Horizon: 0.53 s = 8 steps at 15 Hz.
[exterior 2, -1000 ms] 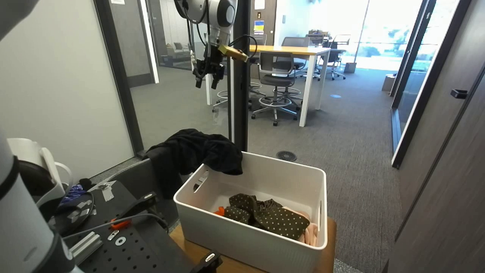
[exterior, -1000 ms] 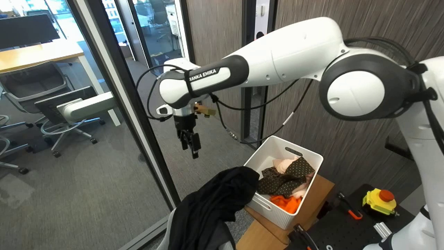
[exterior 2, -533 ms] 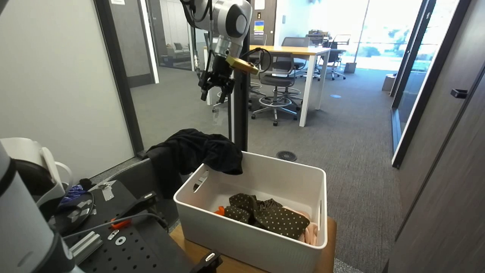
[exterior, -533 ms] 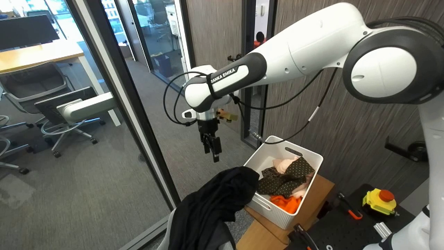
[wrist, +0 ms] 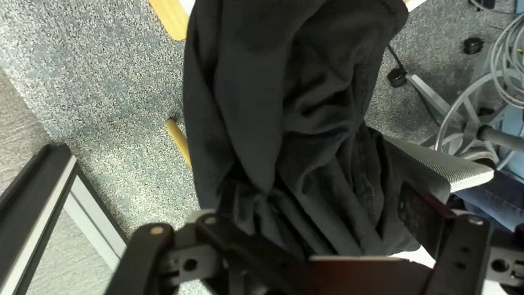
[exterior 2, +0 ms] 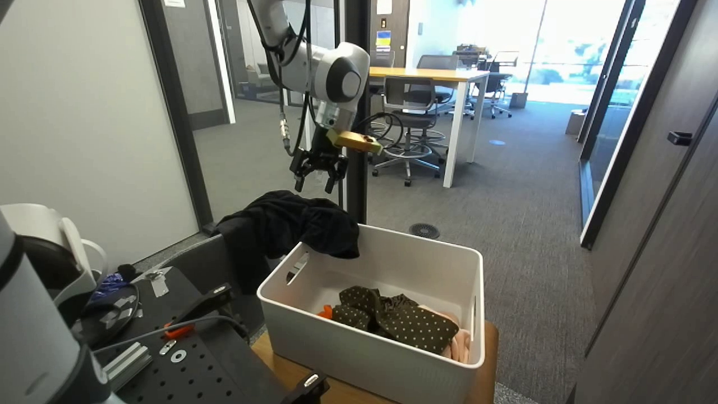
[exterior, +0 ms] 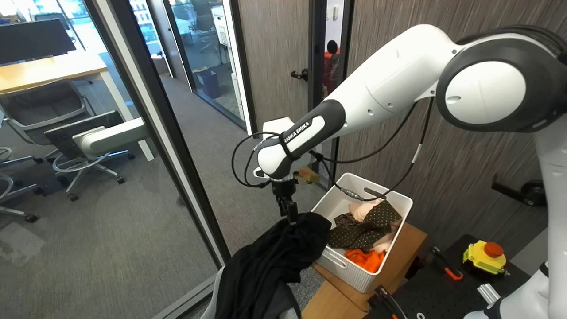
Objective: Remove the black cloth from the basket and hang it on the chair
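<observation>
The black cloth (exterior 2: 291, 221) is draped over the chair (exterior 2: 193, 264), one end carried over the rim of the white basket (exterior 2: 336, 359); it is judged to lie just below the end effector (exterior 2: 314, 189). Its long axis is set roughly crosswise to the line between the fingers (wrist: 425, 221). These are spread wide; nothing is gripped, and contact cannot be told.
</observation>
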### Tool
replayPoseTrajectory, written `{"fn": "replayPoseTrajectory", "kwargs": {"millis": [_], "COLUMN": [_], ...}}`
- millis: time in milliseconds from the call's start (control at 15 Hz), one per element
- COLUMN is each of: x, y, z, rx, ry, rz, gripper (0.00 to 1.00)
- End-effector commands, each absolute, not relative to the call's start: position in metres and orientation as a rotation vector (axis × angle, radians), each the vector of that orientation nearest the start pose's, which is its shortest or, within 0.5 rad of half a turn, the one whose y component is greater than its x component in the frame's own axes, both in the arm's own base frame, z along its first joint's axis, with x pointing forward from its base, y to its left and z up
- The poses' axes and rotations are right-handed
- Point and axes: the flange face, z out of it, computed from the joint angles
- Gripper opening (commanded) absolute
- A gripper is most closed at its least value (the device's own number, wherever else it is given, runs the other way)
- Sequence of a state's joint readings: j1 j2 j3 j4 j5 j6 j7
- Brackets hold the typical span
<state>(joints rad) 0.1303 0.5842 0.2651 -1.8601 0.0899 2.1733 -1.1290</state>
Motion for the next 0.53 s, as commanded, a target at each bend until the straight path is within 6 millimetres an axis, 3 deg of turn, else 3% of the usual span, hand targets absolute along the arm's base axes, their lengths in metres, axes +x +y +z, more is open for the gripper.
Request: {"fn": "replayPoseTrajectory", "kwargs": {"millis": [0, 467], "x": [0.557, 0.557], "y": [0.222, 0.218], "z": [0.179, 0.143], "rx": [-2.21, -2.255], "ry": [-1.845, -1.887], "rz": [0.181, 0.159], "gripper": [1.0, 1.0]}}
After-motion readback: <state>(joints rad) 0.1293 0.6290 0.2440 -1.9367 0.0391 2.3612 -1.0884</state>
